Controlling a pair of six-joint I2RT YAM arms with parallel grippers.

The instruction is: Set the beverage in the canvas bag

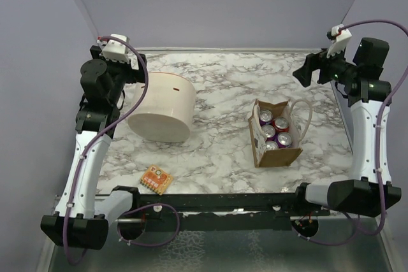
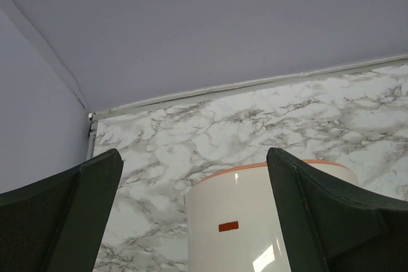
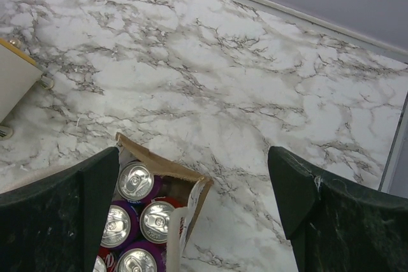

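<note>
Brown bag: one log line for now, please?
brown boxy canvas bag: upright, holds silver-topped cans; left gripper: open, empty; right gripper: open, empty

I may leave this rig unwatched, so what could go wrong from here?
1. The canvas bag looks full of cans; forcing in more could tip it.
2. Its loop handle sticks out sideways, so the open right gripper might snag it on a descent.
3. The open left gripper hangs right by the white tub; a swing could knock it.
</note>
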